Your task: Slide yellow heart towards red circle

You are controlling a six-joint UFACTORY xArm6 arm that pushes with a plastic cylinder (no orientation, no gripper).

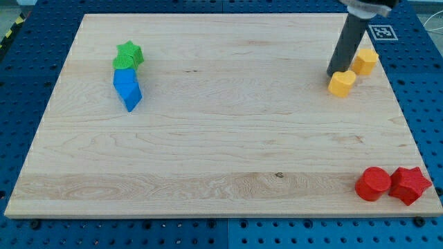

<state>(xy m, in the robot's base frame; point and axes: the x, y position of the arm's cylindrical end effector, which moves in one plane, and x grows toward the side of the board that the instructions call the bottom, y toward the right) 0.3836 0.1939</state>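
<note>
The yellow heart (342, 83) lies near the board's upper right. My tip (333, 73) rests against its upper left side. The red circle (374, 184) sits at the board's lower right corner, well below the heart. A red star (410, 185) touches the circle on its right side.
A yellow hexagon-like block (365, 61) lies just up and right of the heart, by the rod. At the upper left a green star (129, 54) sits above a blue block (127, 88). The wooden board (221, 138) lies on a blue pegboard table.
</note>
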